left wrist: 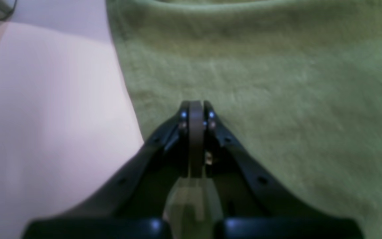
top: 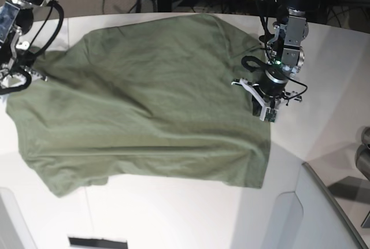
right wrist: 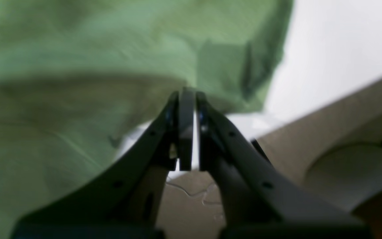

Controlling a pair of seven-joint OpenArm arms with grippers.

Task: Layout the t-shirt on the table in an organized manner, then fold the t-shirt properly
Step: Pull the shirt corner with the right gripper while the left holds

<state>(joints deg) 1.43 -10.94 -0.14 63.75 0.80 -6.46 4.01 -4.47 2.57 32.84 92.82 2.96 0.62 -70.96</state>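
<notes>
The left pincer (left wrist: 196, 109) is clenched tight, pad against pad, with nothing visibly caught between them; it rests on or just over the t-shirt (top: 144, 110) close to the cloth's side edge, bare counter (left wrist: 45, 116) beside it. In the base view that arm comes in from the far side on the view's right, its wrist bent down so the pincer points at the shirt's edge. The right pincer (right wrist: 187, 99) shows its jaws drawn nearly together with a thin slit of light between them; green cloth hangs blurred in front of it, and whether any fabric is pinched I cannot tell. That arm sits at the view's far left, raised well above the shirt's corner. The t-shirt lies spread across the white counter, broadly flat but rumpled, with long diagonal wrinkles. It looks light, soft and limp, so it will likely drag and bunch rather than slide as a sheet; a hemmed edge, corner or shoulder seam seems the soundest hold, taken by both arms together to pull the wrinkles out.
</notes>
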